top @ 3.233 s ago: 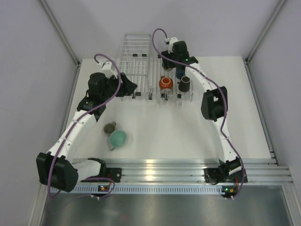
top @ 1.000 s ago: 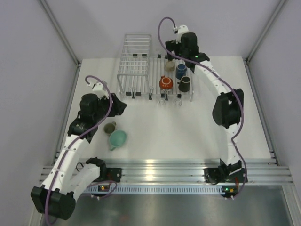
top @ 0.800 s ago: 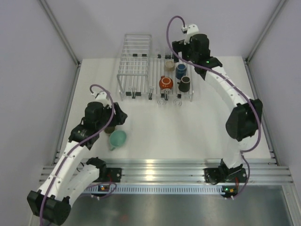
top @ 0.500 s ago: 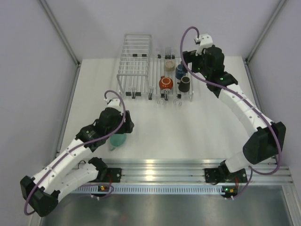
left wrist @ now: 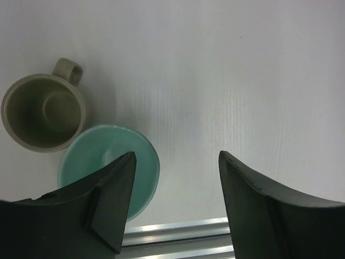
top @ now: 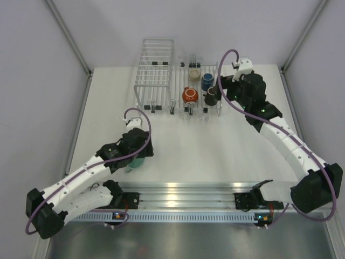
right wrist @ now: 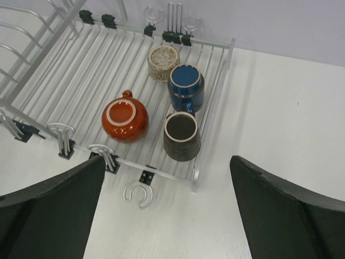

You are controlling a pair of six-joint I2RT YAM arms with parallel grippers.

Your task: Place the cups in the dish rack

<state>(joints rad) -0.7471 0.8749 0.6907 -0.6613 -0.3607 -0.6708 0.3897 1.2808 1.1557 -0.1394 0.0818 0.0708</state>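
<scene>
Landmark: the dish rack (right wrist: 81,81), a low silver wire tray at the far side of the white surface (left wrist: 242,81).
Already loaded: four mugs stood upside down in the dish rack's right half. The beige mug (right wrist: 163,55) was farthest back, then the dark blue mug (right wrist: 186,89), then the brown mug (right wrist: 181,135). The orange-red mug (right wrist: 125,118) stood to their left.
Not yet loaded: the olive-grey mug (left wrist: 43,113) and the mint-teal mug (left wrist: 108,154) were close together, well apart from the dish rack on its near-left side.
Left arm: the left gripper (left wrist: 176,156) hung above the mint-teal mug, jaws spread and empty.
Right arm: the right gripper (right wrist: 167,160) hung over the dish rack's near-right corner, jaws wide and empty.
Handling (a judgement): the mugs looked like glazed ceramic, so rigid, smooth, fairly light, and liable to chip against wire.
Hold: pinch the mint-teal mug's wall at the rim, on the side away from its neighbour (its handle was on its near-left side).
</scene>
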